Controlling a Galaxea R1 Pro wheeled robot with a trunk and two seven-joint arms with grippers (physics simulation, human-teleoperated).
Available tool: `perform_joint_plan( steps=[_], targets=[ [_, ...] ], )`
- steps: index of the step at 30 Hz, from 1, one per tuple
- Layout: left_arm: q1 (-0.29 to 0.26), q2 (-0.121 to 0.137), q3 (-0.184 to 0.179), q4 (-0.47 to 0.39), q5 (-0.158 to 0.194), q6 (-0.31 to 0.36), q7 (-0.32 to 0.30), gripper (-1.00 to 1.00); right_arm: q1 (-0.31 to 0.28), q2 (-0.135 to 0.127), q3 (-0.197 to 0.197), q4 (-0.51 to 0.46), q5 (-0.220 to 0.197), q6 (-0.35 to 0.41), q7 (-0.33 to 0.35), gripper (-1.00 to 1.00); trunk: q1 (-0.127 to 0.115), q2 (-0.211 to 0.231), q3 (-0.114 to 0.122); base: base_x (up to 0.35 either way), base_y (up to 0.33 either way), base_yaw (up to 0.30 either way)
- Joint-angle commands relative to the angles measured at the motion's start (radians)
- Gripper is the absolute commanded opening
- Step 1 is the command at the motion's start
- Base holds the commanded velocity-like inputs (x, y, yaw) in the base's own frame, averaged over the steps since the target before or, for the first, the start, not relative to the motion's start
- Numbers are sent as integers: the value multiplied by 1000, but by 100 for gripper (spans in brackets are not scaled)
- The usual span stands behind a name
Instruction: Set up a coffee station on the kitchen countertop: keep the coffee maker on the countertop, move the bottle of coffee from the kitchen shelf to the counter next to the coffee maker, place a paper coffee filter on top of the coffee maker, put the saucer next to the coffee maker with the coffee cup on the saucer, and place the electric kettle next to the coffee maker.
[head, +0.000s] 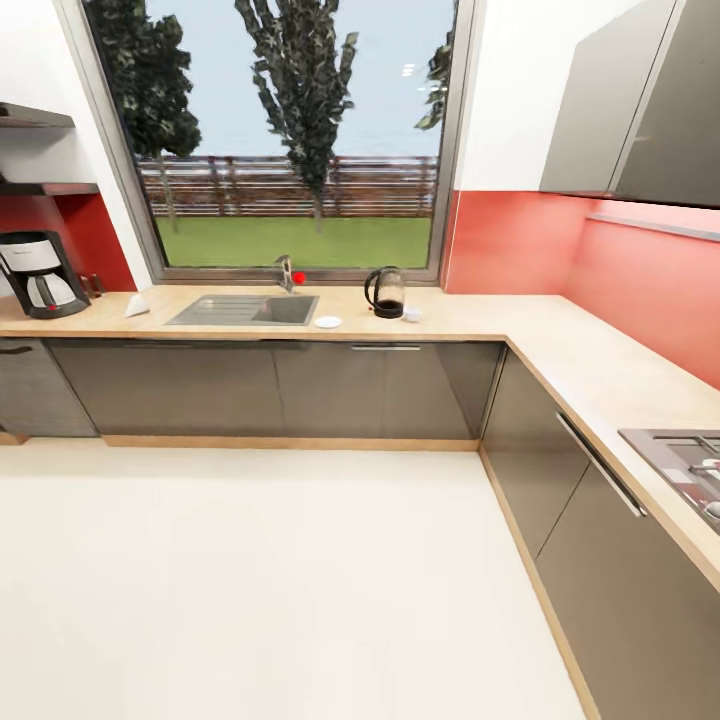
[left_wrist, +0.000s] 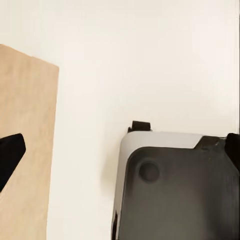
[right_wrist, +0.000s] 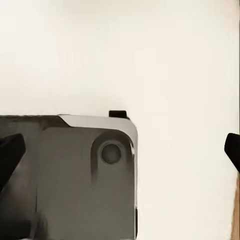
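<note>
Still on approach; task things far ahead on the tabletop (head: 250, 325), nothing in either gripper.

We stood back on the floor, facing the window run. Coffee maker (head: 38, 274) sat at far L end, below the shelves; electric kettle (head: 385, 293) R of the sink (head: 245, 310), w/ saucer (head: 327, 322) just L of it and coffee cup (head: 412, 315) just R. Kettle group lay ahead, slightly R, so R arm prob. nearer; coffee maker well off to L. Both wrist cams looked down at floor and robot base. Left gripper (left_wrist: 120, 150) and right gripper (right_wrist: 120, 150): dark fingertips at opposite frame edges, so both spread wide, empty.
</note>
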Motion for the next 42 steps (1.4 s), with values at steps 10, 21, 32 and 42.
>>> perform_joint_plan(
  steps=[10, 21, 32, 42],
  targets=[
    [-23, -9, 4, -155, 9, -81, 0, 100, -1, -4, -1, -197, -5, -116, 0, 100, 0, -2, -2, 0, 0, 0],
    [-7, -10, -3, -183, 7, -95, -17, 100, -4, -4, -2, -221, -4, -289, 0, 100, 0, -2, -2, 0, 0, 0],
    [-16, -3, 3, -188, 7, -92, -3, 100, -4, -9, -25, -219, -3, -296, 1, 100, 0, -2, -2, 0, 0, 0],
    [-7, 2, -8, -190, -5, -96, -10, 100, -4, -13, -103, -218, 0, -296, 11, 100, 0, -2, -2, 40, 0, 0]
  ],
)
